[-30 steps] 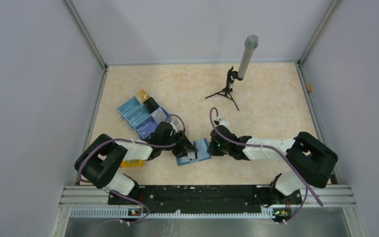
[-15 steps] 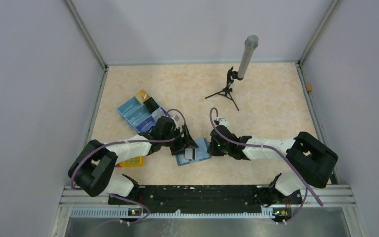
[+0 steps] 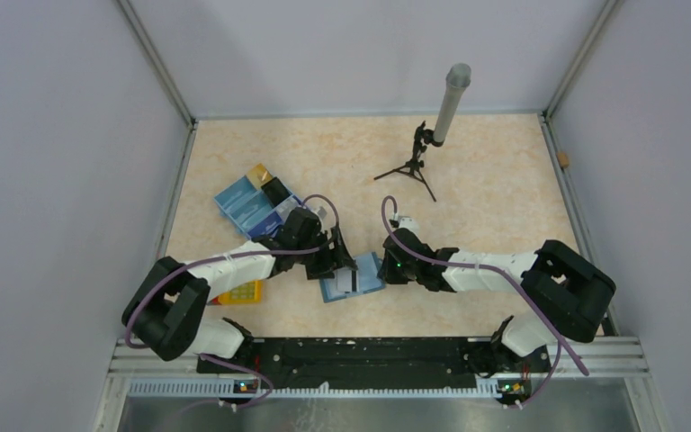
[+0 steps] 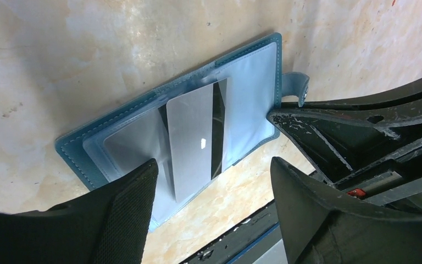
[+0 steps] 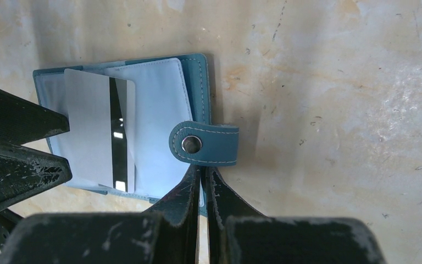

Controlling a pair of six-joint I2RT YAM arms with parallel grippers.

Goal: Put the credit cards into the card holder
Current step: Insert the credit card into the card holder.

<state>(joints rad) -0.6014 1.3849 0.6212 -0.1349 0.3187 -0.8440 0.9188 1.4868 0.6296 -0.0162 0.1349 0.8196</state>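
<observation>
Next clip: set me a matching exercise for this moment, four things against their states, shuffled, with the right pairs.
Things:
1. left gripper
2. right gripper
3. silvery card
4. clasp tab

States:
A. unfastened, sticking out past the edge of the card holder
B. open, over the card
C. shut, tips at the holder's edge
D. lying on the open holder's inside

Pairs: 1-B; 2-C; 3-D; 4-A
</observation>
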